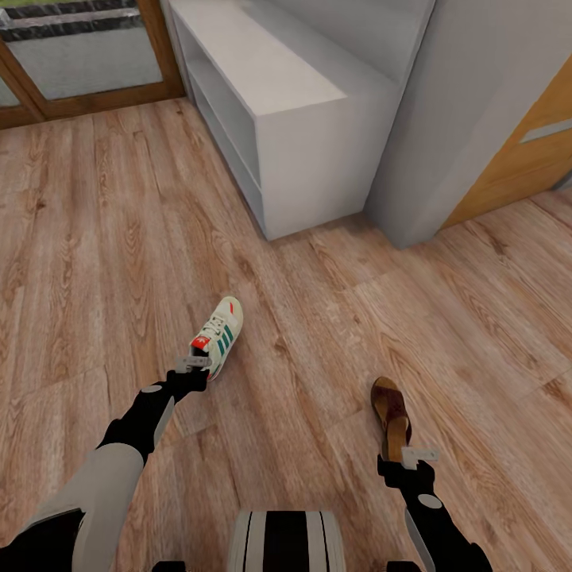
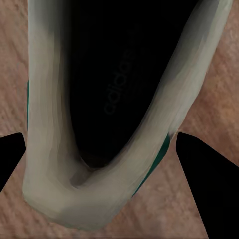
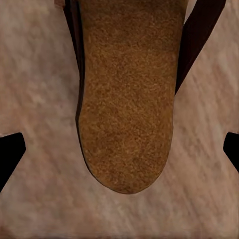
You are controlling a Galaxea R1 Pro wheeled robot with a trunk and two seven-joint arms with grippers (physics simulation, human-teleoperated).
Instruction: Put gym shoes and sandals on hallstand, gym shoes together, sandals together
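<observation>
Gym shoe [image 1: 220, 334] number one is lying on the corridor floor [image 1: 87, 262], its long axis running diagonally: the red-marked toe is pointing away from me and slightly to my right, toward the hallstand [image 1: 278, 103], while the heel is facing back toward my left gripper [image 1: 193, 372]. I am holding that gripper right at the heel end. In my left wrist view the shoe's [image 2: 99, 124] dark opening and pale heel collar are sitting between my two black fingertips [image 2: 206, 179], one on each side, with next to no gap between each tip and the shoe; the jaws have closed in and are gripping the heel.

One sandal [image 1: 391, 413] is lying on the planks well to the right of the sneaker, its length running almost straight away from me, the strapped front far and the open heel near. I am holding my right gripper [image 1: 413, 461] just over that heel. In my right wrist view the tan footbed [image 3: 129, 99] is lying lengthwise between my fingertips [image 3: 10, 154], which are spread far apart at either edge and well clear of the sandal [image 3: 194, 45], so this gripper is wide and empty.

The hallstand is standing beyond both shoes against the wall, its bench top bare where I am seeing it.
</observation>
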